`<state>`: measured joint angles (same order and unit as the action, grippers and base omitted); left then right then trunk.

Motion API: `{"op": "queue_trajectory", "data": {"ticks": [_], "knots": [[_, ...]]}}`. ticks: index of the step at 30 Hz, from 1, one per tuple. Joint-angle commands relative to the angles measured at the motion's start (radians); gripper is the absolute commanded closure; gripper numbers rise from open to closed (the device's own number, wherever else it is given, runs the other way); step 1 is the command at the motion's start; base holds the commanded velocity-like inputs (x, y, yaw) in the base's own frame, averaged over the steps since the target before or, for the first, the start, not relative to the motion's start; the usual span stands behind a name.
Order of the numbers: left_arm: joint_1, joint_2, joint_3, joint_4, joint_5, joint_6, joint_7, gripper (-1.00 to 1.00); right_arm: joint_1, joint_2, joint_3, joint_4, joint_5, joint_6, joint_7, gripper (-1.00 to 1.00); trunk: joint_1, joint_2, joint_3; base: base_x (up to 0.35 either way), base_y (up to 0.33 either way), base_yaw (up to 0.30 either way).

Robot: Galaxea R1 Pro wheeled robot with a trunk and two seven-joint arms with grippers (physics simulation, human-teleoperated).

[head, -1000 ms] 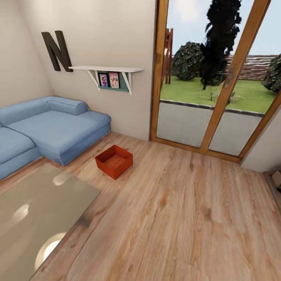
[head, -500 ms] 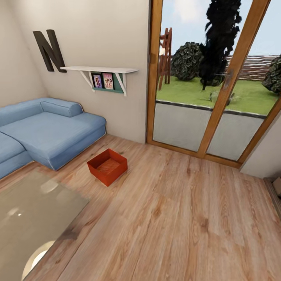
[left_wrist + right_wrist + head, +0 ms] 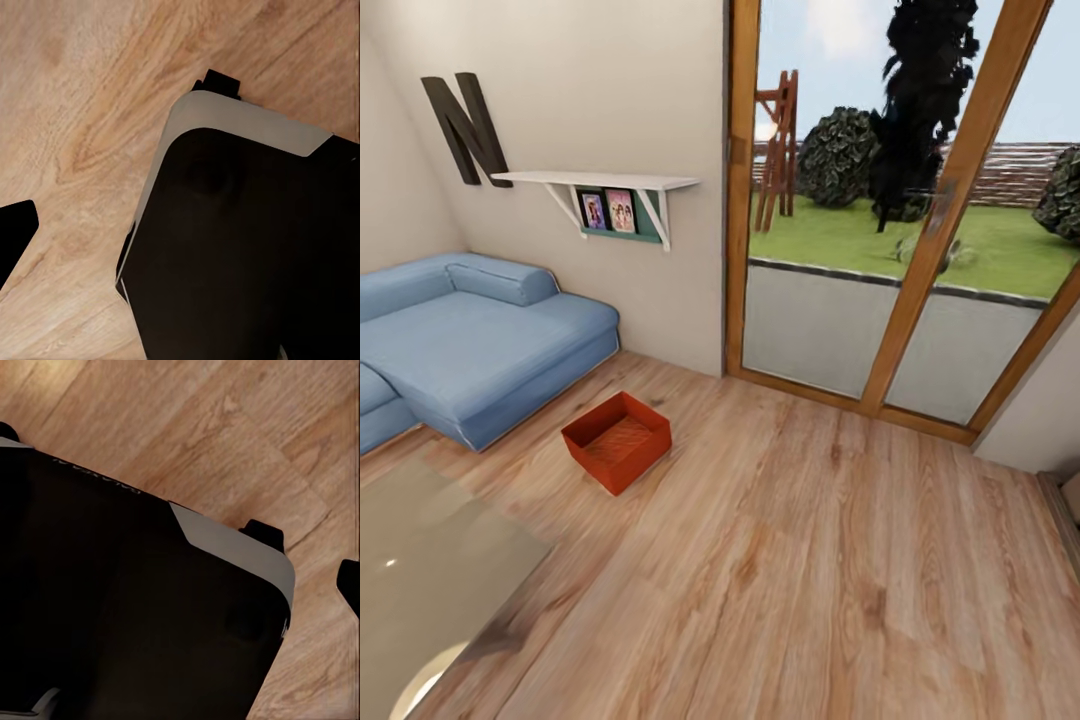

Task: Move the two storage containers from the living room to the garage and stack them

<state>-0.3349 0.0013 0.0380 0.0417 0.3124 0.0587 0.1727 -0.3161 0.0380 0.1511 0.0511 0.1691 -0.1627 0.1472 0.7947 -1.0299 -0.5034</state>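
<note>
Head view: one orange-red storage container [image 3: 617,441] sits on the light wood-plank floor [image 3: 810,560] of the living room, open top up, its ribbed bottom visible. It stands just off the front corner of the blue sectional sofa [image 3: 470,345], not touching it, and beyond the far edge of a glass-topped desk [image 3: 430,570] at lower left. Second container: not located.

Wall behind the sofa: a dark letter "N" [image 3: 465,125] and a white shelf [image 3: 595,181] with two small framed pictures [image 3: 607,211] beneath it. To the right, wood-framed glass doors [image 3: 900,220] look out on grass, shrubs and a wooden ladder [image 3: 778,150].

Left wrist view: black-and-grey robot body [image 3: 240,240] over plank floor; a dark fingertip [image 3: 15,232] shows at the frame's edge. Left jaws: cannot tell whether open or closed.

Right wrist view: the same black-and-grey body [image 3: 127,607] over planks; a dark fingertip [image 3: 349,581] at the frame's edge. Right jaws: state likewise cannot be told.

Container relative to jaws: well apart. Both wrist cameras look down at bare planks beside the robot's own body, with no orange-red in frame; nothing lies between or against either visible fingertip.
</note>
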Motion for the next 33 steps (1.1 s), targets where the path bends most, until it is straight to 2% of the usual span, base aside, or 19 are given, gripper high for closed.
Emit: {"op": "queue_trajectory", "data": {"ticks": [1,26,33], "knots": [[-0.001,0.0,0.003,0.001,0.002,0.001,0.002,-1.0,-0.002,0.0,0.007,0.004,0.0,-0.008,0.0,-1.0,0.001,-0.001,-0.001,0.29,-0.18,0.0],[-0.001,0.0,0.003,0.001,0.004,0.001,0.002,-1.0,-0.002,0.0,0.008,0.003,0.0,-0.008,0.0,-1.0,0.001,-0.001,-0.001,0.318,-0.12,0.0],[-0.001,-0.001,0.003,0.001,0.004,0.001,0.002,-1.0,-0.002,0.0,0.008,0.003,0.0,-0.008,0.0,-1.0,0.001,-0.001,-0.005,0.312,-0.167,0.143]]}}
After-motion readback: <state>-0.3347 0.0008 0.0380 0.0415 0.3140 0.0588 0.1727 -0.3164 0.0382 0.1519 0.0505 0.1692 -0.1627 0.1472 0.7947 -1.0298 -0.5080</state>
